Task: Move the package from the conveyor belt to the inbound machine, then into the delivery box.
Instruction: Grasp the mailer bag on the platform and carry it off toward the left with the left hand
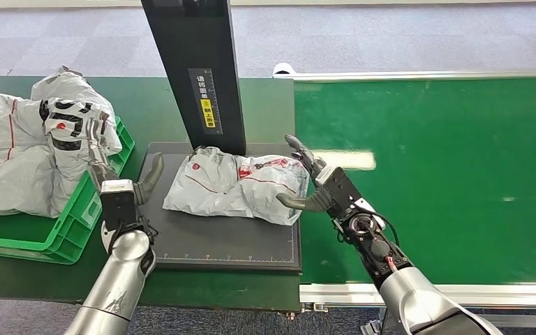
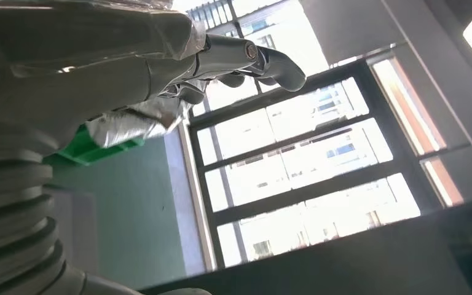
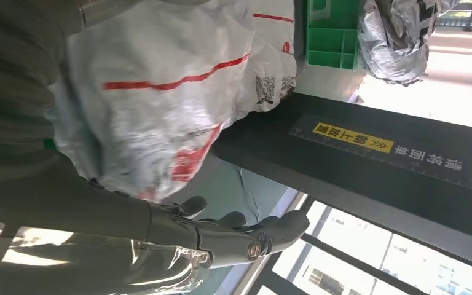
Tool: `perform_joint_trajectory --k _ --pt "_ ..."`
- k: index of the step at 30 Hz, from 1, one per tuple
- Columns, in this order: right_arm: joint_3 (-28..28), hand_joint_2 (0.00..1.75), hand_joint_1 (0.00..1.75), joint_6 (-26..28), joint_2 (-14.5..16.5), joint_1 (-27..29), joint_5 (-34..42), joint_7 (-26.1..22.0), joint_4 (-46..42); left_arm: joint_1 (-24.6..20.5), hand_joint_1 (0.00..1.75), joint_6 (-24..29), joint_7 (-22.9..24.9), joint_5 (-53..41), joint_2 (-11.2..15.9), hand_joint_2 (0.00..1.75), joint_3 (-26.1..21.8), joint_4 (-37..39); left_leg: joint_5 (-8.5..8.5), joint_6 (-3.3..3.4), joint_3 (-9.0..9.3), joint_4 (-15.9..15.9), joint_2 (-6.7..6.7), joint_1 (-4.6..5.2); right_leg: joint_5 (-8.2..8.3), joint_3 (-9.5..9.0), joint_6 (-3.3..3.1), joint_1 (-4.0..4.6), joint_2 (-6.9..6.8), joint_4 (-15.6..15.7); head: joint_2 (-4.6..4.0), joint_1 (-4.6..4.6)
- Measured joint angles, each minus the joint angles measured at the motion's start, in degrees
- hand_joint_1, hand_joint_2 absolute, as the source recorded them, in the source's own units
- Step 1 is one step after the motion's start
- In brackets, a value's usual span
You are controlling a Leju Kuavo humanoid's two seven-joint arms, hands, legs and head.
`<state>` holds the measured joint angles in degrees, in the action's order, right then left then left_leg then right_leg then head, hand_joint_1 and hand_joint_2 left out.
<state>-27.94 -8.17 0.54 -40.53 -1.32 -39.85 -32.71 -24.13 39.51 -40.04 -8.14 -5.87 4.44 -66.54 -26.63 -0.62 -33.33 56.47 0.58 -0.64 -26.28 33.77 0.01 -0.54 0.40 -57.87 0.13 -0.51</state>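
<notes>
Package (image 1: 234, 185) lies on inbound machine (image 1: 223, 241) platform for scanning; right hand (image 1: 306, 183) released beside it, left hand (image 1: 122, 178) empty, fingers spread.

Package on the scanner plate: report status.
Package flat on scanner plate. Right hand at its edge, left hand open beside plate. Green crate already full.

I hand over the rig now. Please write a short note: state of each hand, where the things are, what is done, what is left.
Left hand: open, beside the package's left edge, over the green box's right edge.
Right hand: open, at the package's right edge; whether it touches is unclear.
Package: lying on the plate under the black column.
Done: package moved off the belt onto the machine.
Left: lift it into the green box, which already holds other packages.
</notes>
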Motion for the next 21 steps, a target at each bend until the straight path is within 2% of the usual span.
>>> perform_joint_trajectory --k 8,12,14,16,21 --pt "0.0 1.75 0.0 0.0 -0.7 0.4 0.6 0.0 -0.4 0.1 0.0 0.3 0.0 -0.6 -0.7 1.75 -3.7 -2.1 0.0 0.0 0.0 0.0 0.0 0.0 0.0 0.0 0.0 0.0 0.0 0.0 -0.01 0.01" --pt "0.4 1.75 0.0 -0.3 -0.9 0.8 2.2 0.0 -1.1 0.1 0.0 -1.4 0.0 4.0 -0.7 1.75 -3.2 -2.0 0.0 0.0 0.0 0.0 0.01 0.0 0.0 0.02 0.0 0.0 0.0 0.0 -0.01 -0.01" --pt "1.1 1.75 0.0 0.1 -1.2 1.5 3.9 0.0 -2.3 0.0 0.0 -7.0 0.0 7.1 -0.3 1.75 -1.4 -0.8 0.0 0.0 0.0 0.0 0.03 0.0 0.0 0.01 0.0 -0.01 -0.03 0.0 0.0 0.0" --pt "2.4 1.75 0.0 1.7 -1.4 2.3 5.8 0.0 -4.4 -0.1 0.0 -15.2 0.0 8.5 0.5 1.75 1.4 1.6 0.0 0.0 0.0 0.0 0.03 0.01 0.0 0.0 0.0 -0.01 -0.05 0.0 0.0 0.01" --pt "6.8 1.75 0.0 10.5 -1.7 5.4 10.3 0.6 -11.0 -0.2 0.0 -36.9 2.5 14.5 2.1 1.75 8.2 8.7 -0.01 0.0 0.0 0.0 -0.02 0.02 0.0 0.02 0.0 -0.02 0.0 0.0 0.01 0.0"
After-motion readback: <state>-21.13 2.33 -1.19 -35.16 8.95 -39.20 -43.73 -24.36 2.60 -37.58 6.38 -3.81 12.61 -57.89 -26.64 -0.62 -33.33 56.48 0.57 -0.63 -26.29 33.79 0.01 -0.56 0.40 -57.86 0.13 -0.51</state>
